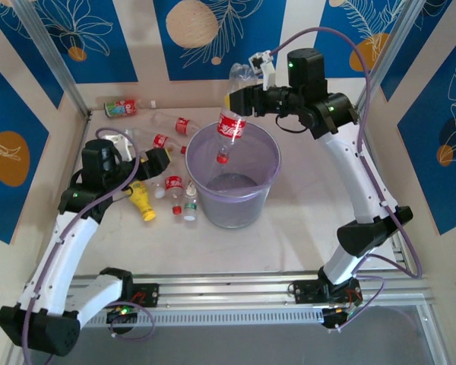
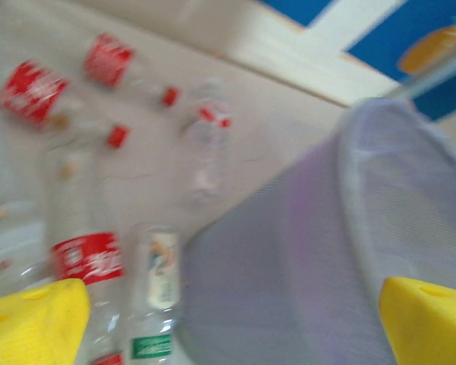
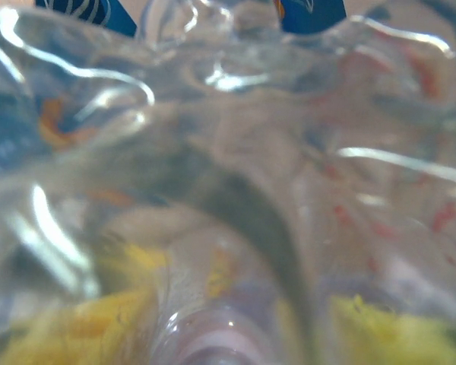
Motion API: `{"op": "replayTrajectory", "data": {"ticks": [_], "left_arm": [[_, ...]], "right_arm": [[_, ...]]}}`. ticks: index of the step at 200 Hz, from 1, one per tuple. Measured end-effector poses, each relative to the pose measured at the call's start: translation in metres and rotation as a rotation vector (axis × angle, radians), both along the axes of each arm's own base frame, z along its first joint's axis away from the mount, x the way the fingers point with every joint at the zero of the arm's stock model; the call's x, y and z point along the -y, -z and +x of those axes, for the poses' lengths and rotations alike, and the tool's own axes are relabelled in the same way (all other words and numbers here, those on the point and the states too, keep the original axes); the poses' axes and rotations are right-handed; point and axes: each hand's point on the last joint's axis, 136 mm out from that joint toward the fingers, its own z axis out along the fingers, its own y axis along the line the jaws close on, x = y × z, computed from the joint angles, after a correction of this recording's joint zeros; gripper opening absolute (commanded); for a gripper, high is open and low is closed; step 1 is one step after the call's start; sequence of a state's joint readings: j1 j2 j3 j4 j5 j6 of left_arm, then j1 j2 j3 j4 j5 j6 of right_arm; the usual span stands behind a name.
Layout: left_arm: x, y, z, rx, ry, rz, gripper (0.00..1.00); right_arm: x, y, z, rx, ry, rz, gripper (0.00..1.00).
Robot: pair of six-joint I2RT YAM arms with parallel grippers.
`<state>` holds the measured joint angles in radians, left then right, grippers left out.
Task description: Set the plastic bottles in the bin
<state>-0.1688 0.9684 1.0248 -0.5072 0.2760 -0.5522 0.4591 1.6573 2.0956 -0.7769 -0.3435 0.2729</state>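
Note:
A clear plastic bottle (image 1: 232,122) with a red label hangs cap-down over the open top of the pale-purple bin (image 1: 247,199). My right gripper (image 1: 236,99) is shut on its upper end. In the right wrist view the crumpled clear bottle (image 3: 228,152) sits right against the lens, between yellow fingertips (image 3: 53,338). My left gripper (image 1: 153,160) hangs open and empty left of the bin, over loose bottles. In the left wrist view its yellow fingertips (image 2: 30,323) stand wide apart, with the bin wall (image 2: 289,251) and a red-label bottle (image 2: 87,258) below.
Bottles lie left of the bin: a red-and-green one (image 1: 121,107) at the far left, three red-label ones (image 1: 175,125) (image 1: 164,141), a small green-capped one (image 1: 190,206) and a yellow bottle (image 1: 142,202). Walls enclose the table.

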Motion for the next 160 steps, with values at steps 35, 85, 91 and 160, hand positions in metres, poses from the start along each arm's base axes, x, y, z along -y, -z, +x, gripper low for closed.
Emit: {"op": "replayTrajectory", "data": {"ticks": [35,85,91,160], "left_arm": [[-0.041,0.058,0.008,-0.146,-0.155,0.077,0.88],[-0.07,0.103,0.005,-0.245,-0.266,0.207,0.88],[-0.073,0.109,0.005,-0.257,-0.276,0.221,0.88],[-0.094,0.175,0.008,-0.419,-0.327,0.264,0.89]], "right_arm": [[0.007,0.031,-0.01,-0.029,0.006,-0.101,0.49],[0.002,0.081,-0.015,-0.073,-0.004,-0.229,0.49],[0.0,0.087,-0.017,-0.081,-0.011,-0.242,0.48],[-0.018,0.171,-0.022,-0.189,-0.061,-0.377,0.48]]}}
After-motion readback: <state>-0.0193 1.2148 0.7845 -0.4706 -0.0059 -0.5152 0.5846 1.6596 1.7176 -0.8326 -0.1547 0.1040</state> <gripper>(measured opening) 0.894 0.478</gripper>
